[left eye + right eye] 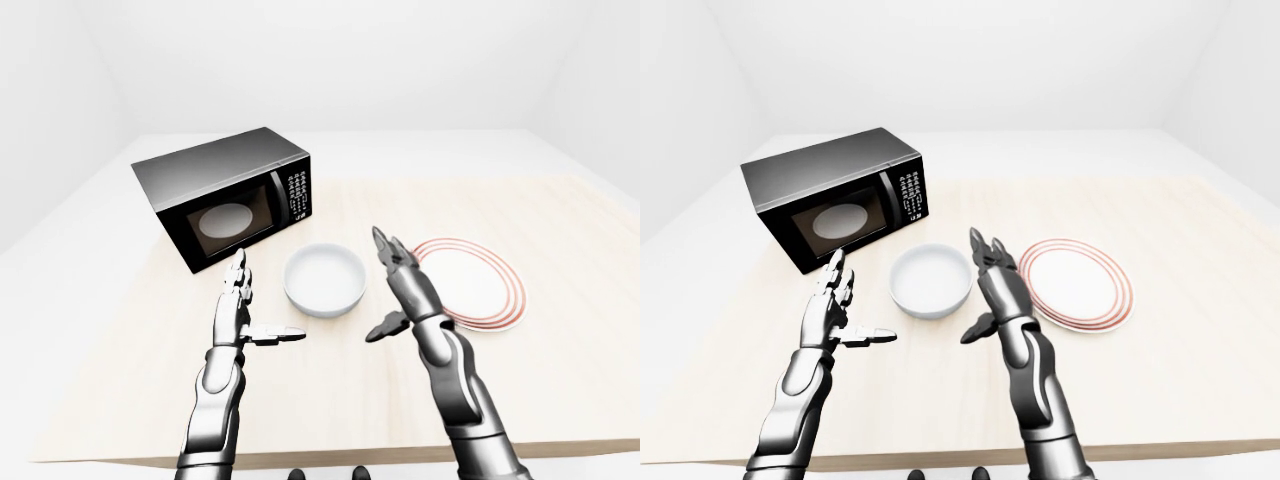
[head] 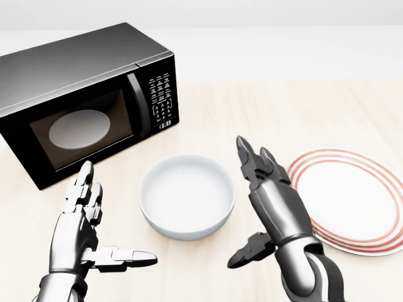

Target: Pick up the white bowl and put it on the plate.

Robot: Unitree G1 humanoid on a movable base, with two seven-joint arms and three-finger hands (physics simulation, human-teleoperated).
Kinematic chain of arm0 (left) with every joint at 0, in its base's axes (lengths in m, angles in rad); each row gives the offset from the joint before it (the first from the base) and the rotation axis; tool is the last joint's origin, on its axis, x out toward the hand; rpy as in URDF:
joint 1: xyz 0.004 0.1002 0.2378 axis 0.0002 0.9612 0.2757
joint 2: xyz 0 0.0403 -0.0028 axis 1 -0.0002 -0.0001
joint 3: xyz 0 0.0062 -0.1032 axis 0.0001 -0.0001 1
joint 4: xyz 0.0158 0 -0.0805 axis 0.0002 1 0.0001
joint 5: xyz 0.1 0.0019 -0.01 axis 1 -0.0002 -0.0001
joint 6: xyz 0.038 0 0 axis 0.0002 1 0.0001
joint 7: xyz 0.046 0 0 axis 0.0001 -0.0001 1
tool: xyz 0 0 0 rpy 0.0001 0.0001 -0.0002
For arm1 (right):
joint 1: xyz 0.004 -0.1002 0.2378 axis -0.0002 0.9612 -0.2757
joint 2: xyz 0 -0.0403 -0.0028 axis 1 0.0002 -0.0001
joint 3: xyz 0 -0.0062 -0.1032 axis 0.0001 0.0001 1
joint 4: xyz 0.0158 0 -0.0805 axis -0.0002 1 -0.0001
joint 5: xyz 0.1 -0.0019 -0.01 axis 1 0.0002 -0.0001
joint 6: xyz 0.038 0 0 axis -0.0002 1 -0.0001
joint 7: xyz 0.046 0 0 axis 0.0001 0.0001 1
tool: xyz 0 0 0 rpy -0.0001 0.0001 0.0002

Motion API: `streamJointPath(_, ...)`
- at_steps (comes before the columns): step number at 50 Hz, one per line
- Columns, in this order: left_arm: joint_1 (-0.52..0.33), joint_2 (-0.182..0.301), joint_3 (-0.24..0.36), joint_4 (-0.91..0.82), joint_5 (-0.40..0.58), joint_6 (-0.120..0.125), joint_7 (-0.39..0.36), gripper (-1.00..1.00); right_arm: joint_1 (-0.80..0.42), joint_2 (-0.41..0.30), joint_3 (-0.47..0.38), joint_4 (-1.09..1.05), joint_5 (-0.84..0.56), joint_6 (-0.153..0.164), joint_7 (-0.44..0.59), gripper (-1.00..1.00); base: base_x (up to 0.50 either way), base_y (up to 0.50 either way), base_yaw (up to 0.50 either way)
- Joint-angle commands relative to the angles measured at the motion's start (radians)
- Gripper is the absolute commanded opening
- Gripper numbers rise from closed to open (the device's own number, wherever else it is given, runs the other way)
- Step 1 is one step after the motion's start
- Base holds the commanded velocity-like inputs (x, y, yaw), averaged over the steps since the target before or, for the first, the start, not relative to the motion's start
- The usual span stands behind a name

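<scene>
The white bowl (image 2: pixel 187 196) sits on the table (image 2: pixel 264 113) between the microwave (image 2: pixel 82 100) and the plate (image 2: pixel 349 198). Both hands flank it, fingers spread: left hand (image 2: pixel 85 229), right hand (image 2: pixel 267 201), neither touching.
</scene>
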Motion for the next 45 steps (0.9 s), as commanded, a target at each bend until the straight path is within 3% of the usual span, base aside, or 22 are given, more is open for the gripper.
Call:
streamJointPath(1, 0.0, 0.0, 0.0, 0.0, 0.0, 0.0, 0.0, 1.0, -0.056, 0.031, 0.111, -0.069, -0.349, 0.019, 0.161, 1.0, 0.0, 0.0, 0.0)
streamJointPath(8, 0.0, 0.0, 0.0, 0.0, 0.0, 0.0, 0.0, 1.0, -0.052, 0.059, 0.103, -0.073, -0.386, -0.001, 0.182, 1.0, 0.0, 0.0, 0.0)
streamJointPath(45, 0.0, 0.0, 0.0, 0.0, 0.0, 0.0, 0.0, 1.0, -0.203, 0.104, 0.126, 0.048, -0.514, -0.032, 0.381, 1.0, 0.0, 0.0, 0.0)
